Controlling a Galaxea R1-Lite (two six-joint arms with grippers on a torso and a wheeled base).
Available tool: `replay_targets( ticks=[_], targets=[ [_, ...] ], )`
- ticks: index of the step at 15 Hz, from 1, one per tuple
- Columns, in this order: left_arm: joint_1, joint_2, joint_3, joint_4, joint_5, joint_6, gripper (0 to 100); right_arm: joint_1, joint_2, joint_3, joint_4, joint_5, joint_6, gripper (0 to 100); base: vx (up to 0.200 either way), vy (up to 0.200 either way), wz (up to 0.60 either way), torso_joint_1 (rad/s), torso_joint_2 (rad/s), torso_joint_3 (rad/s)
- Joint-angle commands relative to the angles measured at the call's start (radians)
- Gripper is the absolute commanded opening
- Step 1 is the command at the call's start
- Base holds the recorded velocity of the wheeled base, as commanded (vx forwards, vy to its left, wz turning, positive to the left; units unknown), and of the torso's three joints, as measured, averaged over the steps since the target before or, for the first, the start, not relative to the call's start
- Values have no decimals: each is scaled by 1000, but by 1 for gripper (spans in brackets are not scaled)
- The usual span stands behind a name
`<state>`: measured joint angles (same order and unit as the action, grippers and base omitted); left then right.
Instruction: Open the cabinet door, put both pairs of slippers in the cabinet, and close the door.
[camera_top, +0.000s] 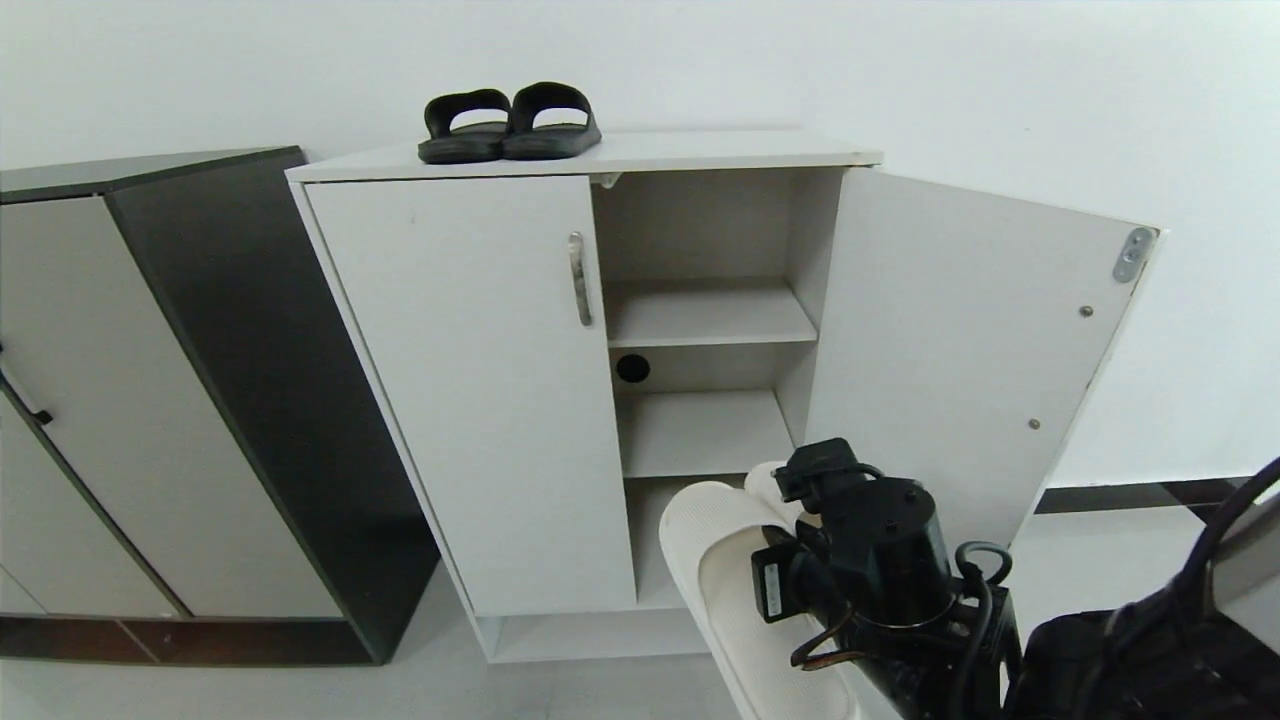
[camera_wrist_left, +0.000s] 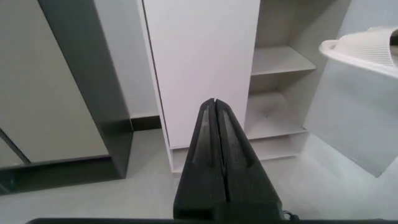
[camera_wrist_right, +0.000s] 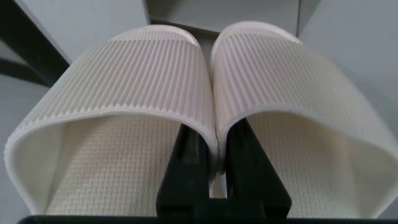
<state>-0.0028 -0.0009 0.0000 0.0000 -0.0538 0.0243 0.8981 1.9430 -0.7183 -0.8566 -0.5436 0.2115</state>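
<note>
Right hand (camera_wrist_right: 213, 163) is clamped on the white slippers (camera_wrist_right: 124, 87), pinching both inner strap edges together. The pair is held in front of the open cabinet (camera_top: 480, 400), near its lower shelves. Looks like light, soft foam (ribbed, so decent grip): expect sag, not slip. Black slippers (camera_top: 510, 125) sit on the cabinet top, so I'd grab them the same way. Left hand (camera_wrist_left: 215, 112) is closed, empty.

Over on the left, a dark-sided cabinet with pale doors (camera_top: 230, 400) stands on smooth grey floor (camera_top: 300, 690), plain white wall (camera_top: 1000, 80) behind.
</note>
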Motion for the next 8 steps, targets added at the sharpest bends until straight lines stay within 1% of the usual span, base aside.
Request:
replay_targets(
  ticks=[1, 2, 3, 4, 8],
  targets=[
    [0, 2, 0, 0, 0, 0, 0, 5, 79, -56, 1, -38, 3, 0, 0, 0, 0, 0, 0, 0],
    [0, 2, 0, 2, 2, -1, 0, 5, 82, -58, 1, -39, 3, 0, 0, 0, 0, 0, 0, 0],
    [0, 2, 0, 0, 0, 5, 0, 5, 126, -116, -1, -56, 3, 0, 0, 0, 0, 0, 0, 0],
    [0, 1, 0, 0, 0, 0, 0, 5, 146, -139, -1, -64, 2, 0, 0, 0, 0, 0, 0, 0],
    [0, 2, 0, 2, 2, 0, 0, -7, 214, -213, -1, -72, 2, 0, 0, 0, 0, 0, 0, 0]
  ],
)
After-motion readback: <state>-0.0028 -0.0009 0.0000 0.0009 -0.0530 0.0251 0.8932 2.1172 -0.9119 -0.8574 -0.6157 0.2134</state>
